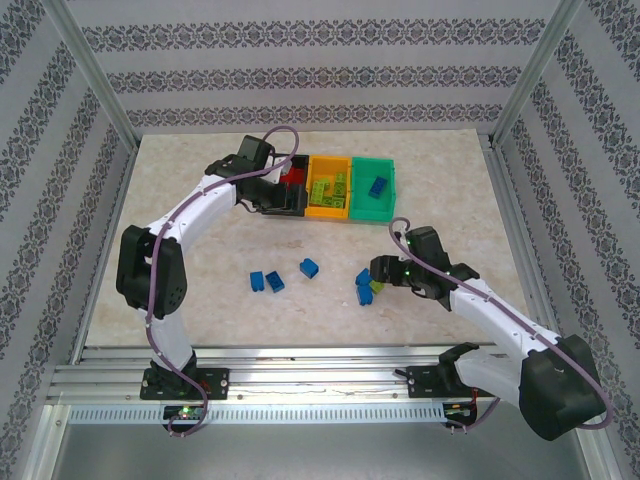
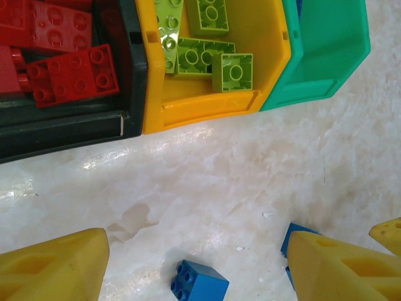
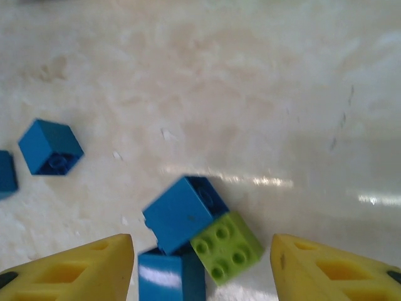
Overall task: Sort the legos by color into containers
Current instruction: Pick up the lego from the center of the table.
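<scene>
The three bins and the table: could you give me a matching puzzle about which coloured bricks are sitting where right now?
Places:
1. black bin
2. orange bin
3. green bin
4. table

Contents:
A. lime bricks
B. loose blue bricks and one lime brick
C. red bricks
D. a single blue brick

Pairs: 1-C, 2-A, 3-D, 4-B.

The right gripper [image 3: 202, 251] is seen with its yellow plastic fingers [image 3: 69, 269] held apart, nothing clamped. Between them a lime green four-studded plastic brick [image 3: 227, 246] is found touching a tilted blue plastic brick [image 3: 183, 213] (a second blue brick [image 3: 169, 276] is tucked just below). A third blue brick [image 3: 50, 146] is set well apart on the pale marbled tabletop [image 3: 250, 94].
</scene>
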Robot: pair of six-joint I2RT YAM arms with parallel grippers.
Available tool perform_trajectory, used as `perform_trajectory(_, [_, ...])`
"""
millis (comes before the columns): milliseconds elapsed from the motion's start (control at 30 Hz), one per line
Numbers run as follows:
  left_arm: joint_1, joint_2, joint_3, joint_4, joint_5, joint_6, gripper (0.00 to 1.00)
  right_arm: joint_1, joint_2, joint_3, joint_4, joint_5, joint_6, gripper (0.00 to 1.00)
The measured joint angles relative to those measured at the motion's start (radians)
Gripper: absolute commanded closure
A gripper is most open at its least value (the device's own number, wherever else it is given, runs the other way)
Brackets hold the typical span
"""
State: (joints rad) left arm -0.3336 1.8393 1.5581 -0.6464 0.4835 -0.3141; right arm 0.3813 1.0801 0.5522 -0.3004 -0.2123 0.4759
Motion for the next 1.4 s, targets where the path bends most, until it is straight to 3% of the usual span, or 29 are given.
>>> perform_trajectory(267, [0.0,0.0,0.0,-0.024,0.0,0.025,0.24,0.0,0.047,0.0,-0.114,-0.005,0.026,0.39])
perform_trajectory(567, [0.0,0.0,0.0,-0.028,0.026,0.025,0.24,0.005,0.203,0.018,-0.114,-0.04,0.026,0.33])
perform_trajectory(967, [0.0,0.0,0.0,-0.038,0.038,0.025,0.24,0.047,0.368,0.126,-0.066,-0.022,0.016,0.34])
perform_trajectory(1400, [0.0,0.0,0.011,-0.05,0.04,0.026,0.24,0.063,0.368,0.134,-0.078,0.013,-0.011,0.55])
